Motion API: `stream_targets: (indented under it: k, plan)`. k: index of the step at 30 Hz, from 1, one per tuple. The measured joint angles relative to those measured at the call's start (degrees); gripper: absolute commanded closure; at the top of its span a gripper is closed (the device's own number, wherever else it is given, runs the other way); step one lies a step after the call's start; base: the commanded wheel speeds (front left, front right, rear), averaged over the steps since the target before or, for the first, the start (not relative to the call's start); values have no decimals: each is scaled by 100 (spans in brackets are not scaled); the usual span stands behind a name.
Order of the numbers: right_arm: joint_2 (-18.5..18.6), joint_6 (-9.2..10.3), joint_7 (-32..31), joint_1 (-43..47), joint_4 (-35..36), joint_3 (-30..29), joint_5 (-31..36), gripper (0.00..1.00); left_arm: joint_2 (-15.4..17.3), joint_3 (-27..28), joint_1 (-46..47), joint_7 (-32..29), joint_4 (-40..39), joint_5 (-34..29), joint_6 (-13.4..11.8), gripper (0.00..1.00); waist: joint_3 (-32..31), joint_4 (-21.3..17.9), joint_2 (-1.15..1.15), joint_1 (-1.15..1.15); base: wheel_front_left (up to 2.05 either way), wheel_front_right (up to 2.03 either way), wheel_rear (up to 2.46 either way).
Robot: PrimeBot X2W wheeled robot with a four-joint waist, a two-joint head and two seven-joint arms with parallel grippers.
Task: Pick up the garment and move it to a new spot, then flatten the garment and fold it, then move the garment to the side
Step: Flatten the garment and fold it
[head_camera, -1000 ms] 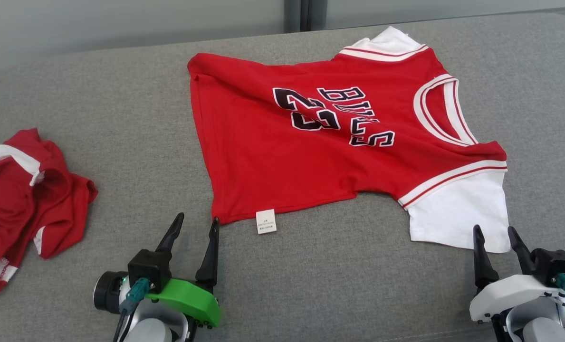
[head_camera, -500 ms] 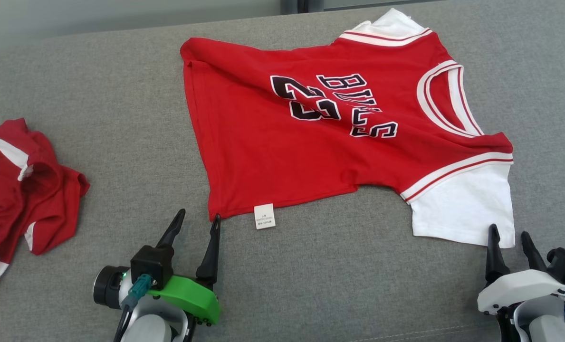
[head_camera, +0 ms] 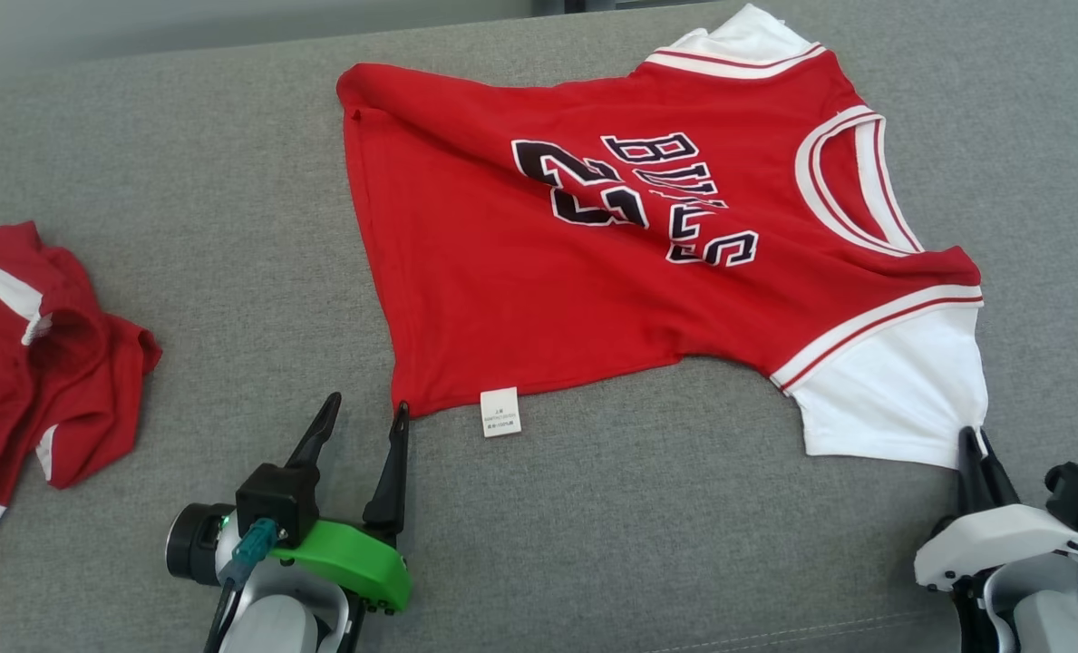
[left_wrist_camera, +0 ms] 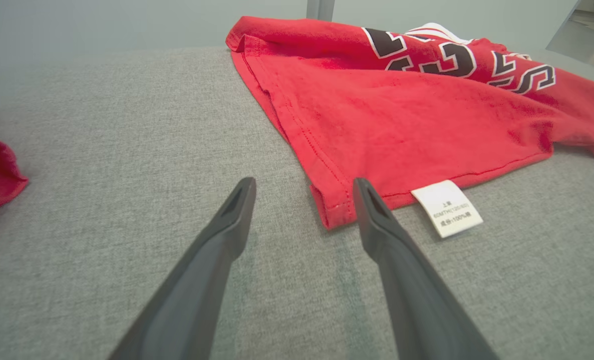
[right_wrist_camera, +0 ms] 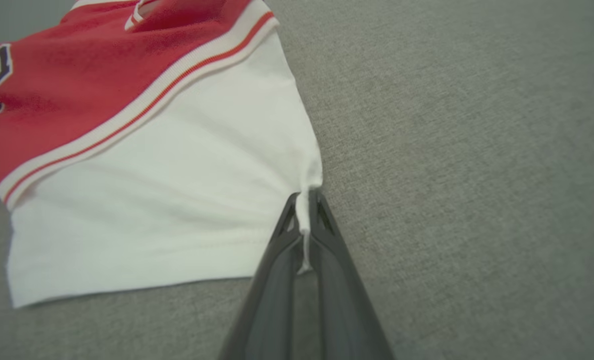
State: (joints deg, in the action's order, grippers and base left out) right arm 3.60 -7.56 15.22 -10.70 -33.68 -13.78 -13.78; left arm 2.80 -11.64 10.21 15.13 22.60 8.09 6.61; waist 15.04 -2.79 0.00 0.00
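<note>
The garment (head_camera: 593, 272) is a red jersey with white sleeves and dark lettering, spread on the grey cushion. In the right wrist view my right gripper (right_wrist_camera: 304, 197) is shut on the near corner of the white sleeve (right_wrist_camera: 177, 200), with cloth pinched between its fingers. The same gripper (head_camera: 974, 444) sits at the lower right of the head view. My left gripper (head_camera: 366, 410) stands open at the garment's near red hem corner (left_wrist_camera: 334, 212), which lies between its fingertips (left_wrist_camera: 361, 187) in the left wrist view, beside a white label (left_wrist_camera: 446, 207).
A second red and white garment (head_camera: 22, 363) lies crumpled at the left edge of the cushion (head_camera: 185, 227). Bare grey cushion runs along the front between the two arms and to the right of the sleeve. A pale wall stands behind.
My right gripper has moved down to the white sleeve's corner and shut on it. The left gripper stays open at the hem corner. The camera has tilted slightly, shifting the whole picture.
</note>
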Motion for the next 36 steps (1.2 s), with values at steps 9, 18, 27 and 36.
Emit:
stream_targets:
  k: [9,18,27,36]
  plan:
    - [167,1,-8,250,226,-130,20,100,0,-3,125,1,207,396,22,0,19,-233,0,0,0,0,0]
    - [209,1,-8,291,344,-113,46,100,-1,-249,224,1,571,951,53,0,96,-453,0,0,0,0,0]
    - [208,1,-8,232,448,-45,46,100,-1,-570,343,1,671,1157,77,78,112,-485,0,0,0,0,0]
    - [200,2,-9,214,664,14,-18,100,26,-589,316,1,650,1078,77,100,-83,-461,0,0,0,0,0]
